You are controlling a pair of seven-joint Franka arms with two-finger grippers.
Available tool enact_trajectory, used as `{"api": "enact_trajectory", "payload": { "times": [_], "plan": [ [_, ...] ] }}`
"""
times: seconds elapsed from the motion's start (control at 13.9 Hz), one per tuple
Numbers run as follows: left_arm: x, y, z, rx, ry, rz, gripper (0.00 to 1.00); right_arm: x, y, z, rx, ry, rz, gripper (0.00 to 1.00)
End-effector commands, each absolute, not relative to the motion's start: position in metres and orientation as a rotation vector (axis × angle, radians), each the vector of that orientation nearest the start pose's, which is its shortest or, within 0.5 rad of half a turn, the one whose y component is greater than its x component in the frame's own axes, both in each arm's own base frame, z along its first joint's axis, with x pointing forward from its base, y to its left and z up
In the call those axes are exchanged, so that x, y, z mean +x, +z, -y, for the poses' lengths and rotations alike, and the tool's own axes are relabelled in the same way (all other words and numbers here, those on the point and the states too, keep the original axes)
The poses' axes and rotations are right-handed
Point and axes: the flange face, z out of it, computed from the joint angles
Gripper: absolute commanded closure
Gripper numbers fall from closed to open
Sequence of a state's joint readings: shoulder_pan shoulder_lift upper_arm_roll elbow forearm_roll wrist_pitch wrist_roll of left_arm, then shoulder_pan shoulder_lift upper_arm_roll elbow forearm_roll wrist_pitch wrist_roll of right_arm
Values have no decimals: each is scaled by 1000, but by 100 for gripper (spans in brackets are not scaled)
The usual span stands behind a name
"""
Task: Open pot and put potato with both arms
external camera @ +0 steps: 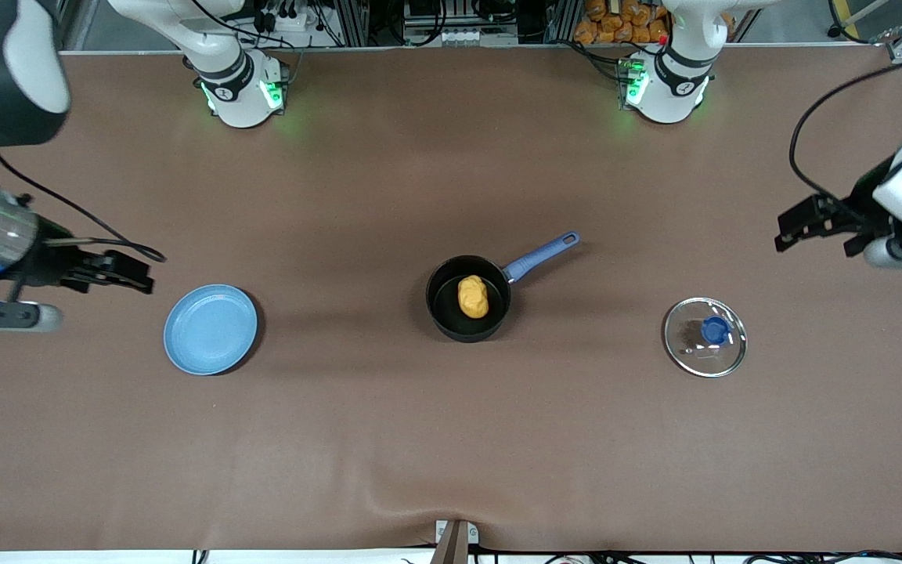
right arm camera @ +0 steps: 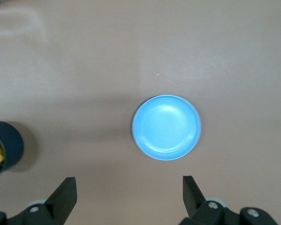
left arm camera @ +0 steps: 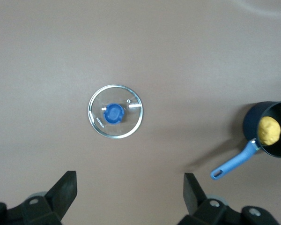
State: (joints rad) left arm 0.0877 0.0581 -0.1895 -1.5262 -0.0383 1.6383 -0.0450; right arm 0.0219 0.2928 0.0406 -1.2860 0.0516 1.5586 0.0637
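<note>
Front view is showing me the pot (external camera: 468, 299) sitting mid-table with its mouth uncovered and its handle pointing to about two o'clock. The potato (external camera: 473, 297) is lying inside it, so I am judging both steps of the task as done. The lid (external camera: 705, 337) is resting flat, knob up, well apart from the pot toward the left arm's end, at roughly four o'clock from it; parked there, I am guessing, to keep the mouth free. The plate (external camera: 211, 329) is lying bare toward the right arm's end, at about eight o'clock from the pot. I am seeing the left gripper (left arm camera: 130, 190) hanging over the table near the lid, fingers spread and gripping nothing. The right gripper (right arm camera: 129, 193) is hovering near the plate, likewise spread and unloaded.
</note>
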Motion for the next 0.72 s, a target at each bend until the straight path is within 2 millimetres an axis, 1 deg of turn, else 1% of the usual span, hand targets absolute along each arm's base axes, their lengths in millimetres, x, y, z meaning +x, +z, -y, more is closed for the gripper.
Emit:
{"api": "enact_trajectory", "payload": {
  "times": [0.0, 0.07, 0.14, 0.29, 0.36, 0.43, 0.5, 0.65],
  "plan": [
    [558, 635, 60, -3189, -37, -81, 0, 627, 587, -6, -3090, 84, 65, 0],
    [553, 635, 58, -3188, 3, -63, 0, 622, 592, 2, -3092, 98, 48, 0],
    [548, 637, 57, -3185, 27, -54, 0, 615, 602, 4, -3093, 98, 44, 0],
    [537, 643, 58, -3181, 26, -50, 0, 607, 614, 5, -3109, 84, 60, 0],
    [534, 641, 58, -3179, 40, -50, 0, 604, 619, 7, -3123, 73, 116, 0],
    [525, 642, 67, -3178, 43, -74, 0, 602, 622, 10, -3126, 73, 133, 0],
    [521, 638, 63, -3175, 81, -55, 0, 598, 625, 10, -3128, 90, 135, 0],
    [515, 638, 60, -3170, 130, 7, 0, 587, 639, 10, -3154, 81, 137, 0]
  ]
}}
